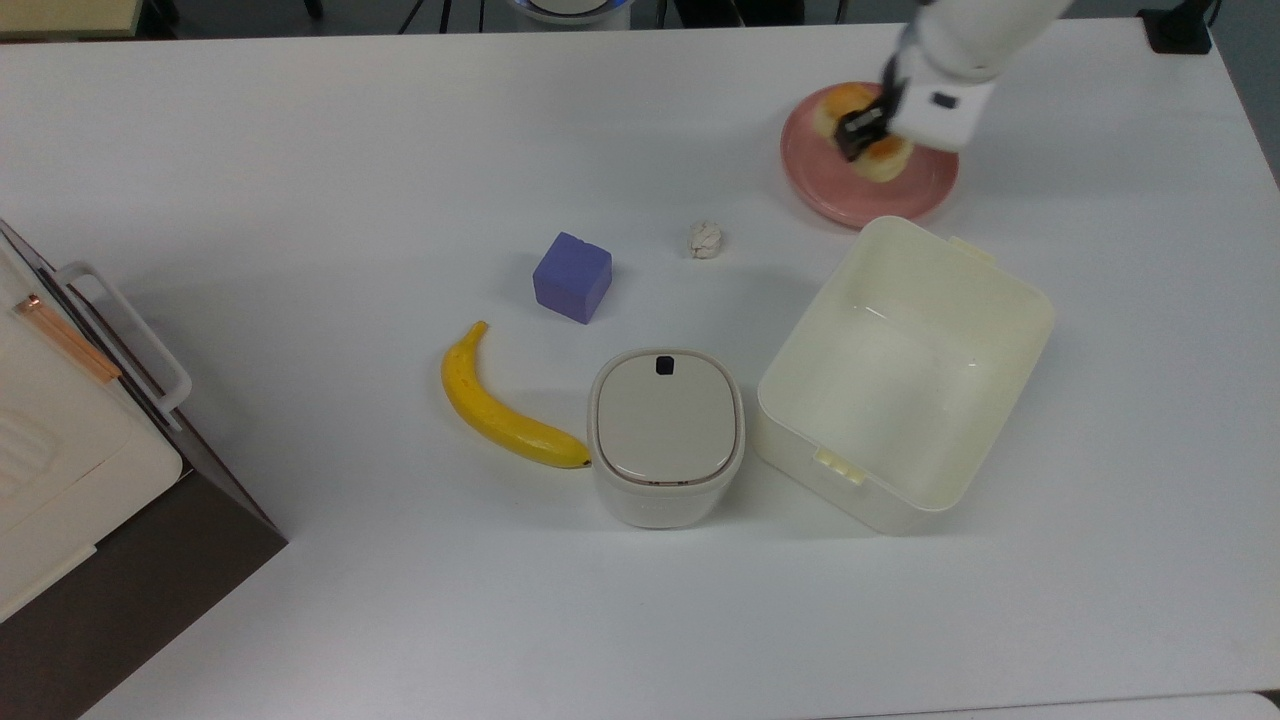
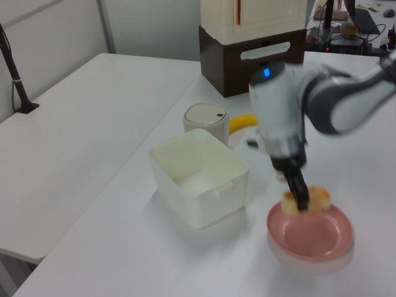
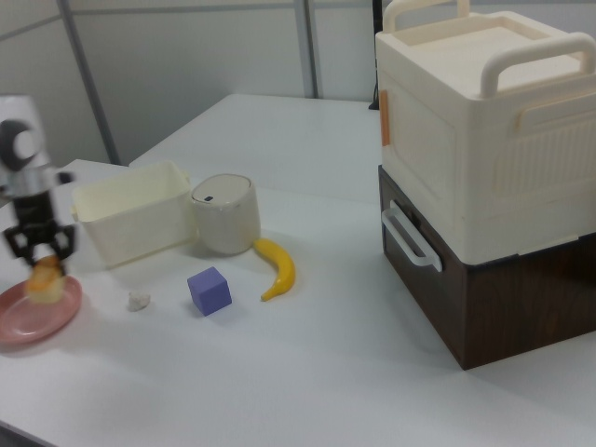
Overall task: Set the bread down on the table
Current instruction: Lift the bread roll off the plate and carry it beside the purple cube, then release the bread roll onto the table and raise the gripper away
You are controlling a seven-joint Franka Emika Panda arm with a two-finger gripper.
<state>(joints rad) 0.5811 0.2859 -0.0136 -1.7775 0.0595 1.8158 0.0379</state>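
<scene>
Your gripper (image 1: 858, 128) has its fingers closed on the bread (image 1: 856, 138), pinching the bun across its middle. In the left view the bread (image 2: 306, 199) hangs clear above the pink plate (image 2: 312, 232), with the plate's bare surface showing beneath it, so you have it lifted off. The right view is blurred around the gripper (image 3: 39, 244), and the bread (image 3: 45, 279) looks to sit just over the plate (image 3: 33, 317) there, though you cannot judge the gap from that angle.

You see the plate (image 1: 915, 185) near the top view's upper right, just beside the far corner of the open cream plastic box (image 1: 1010, 300). The white table (image 1: 300, 150) holds a few other things around them. Toward the middle of the top view a small white lumpy ball (image 1: 705, 239) sits apart from a purple cube (image 1: 571, 277). Below the cube, a yellow banana (image 1: 497, 407) lies with its tip touching a round-cornered lidded bin (image 1: 666, 433), which stands just beside the box.
</scene>
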